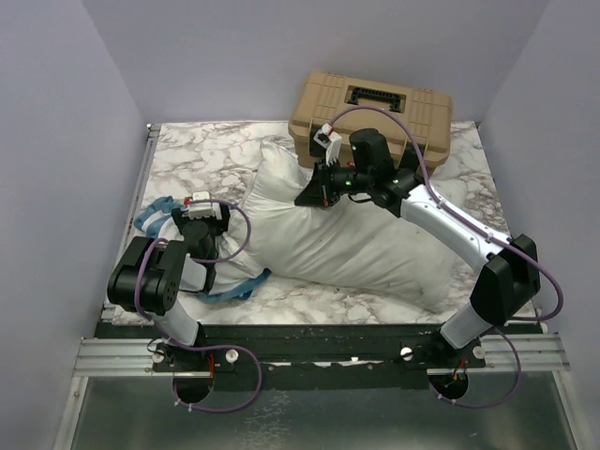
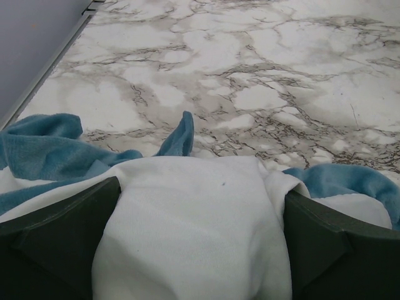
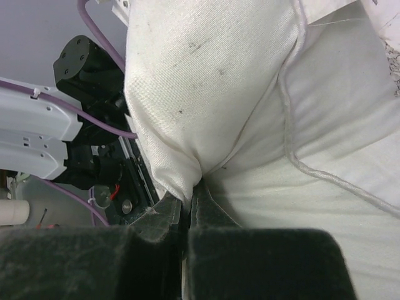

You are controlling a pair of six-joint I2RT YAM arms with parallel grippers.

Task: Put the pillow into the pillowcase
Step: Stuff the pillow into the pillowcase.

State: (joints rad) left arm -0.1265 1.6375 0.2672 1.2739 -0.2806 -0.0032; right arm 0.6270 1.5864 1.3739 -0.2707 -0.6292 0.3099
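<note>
Stuffing seems barely begun: the pillow [image 1: 356, 248] lies across the table [image 1: 187, 150], mostly outside the pillowcase [image 1: 155, 217] bunched at its left end. Right gripper [image 3: 187, 194] pinches shut on a pillow fold near the raised corner. The left gripper [image 2: 200, 194] gapes wide, white cloth [image 2: 194, 262] bulging between its fingers [image 2: 56, 237]. Next, the case's mouth needs spreading and the pillow feeding in. Tan toolbox [image 1: 375, 108] behind: lid closed, contents hidden.

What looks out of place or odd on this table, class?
The pillowcase lies crumpled at the pillow's left end, blue frill sticking out, not spread flat. The pillow has small dark specks on its fabric. A tan tool case sits at the table's far edge, an odd thing beside bedding.
</note>
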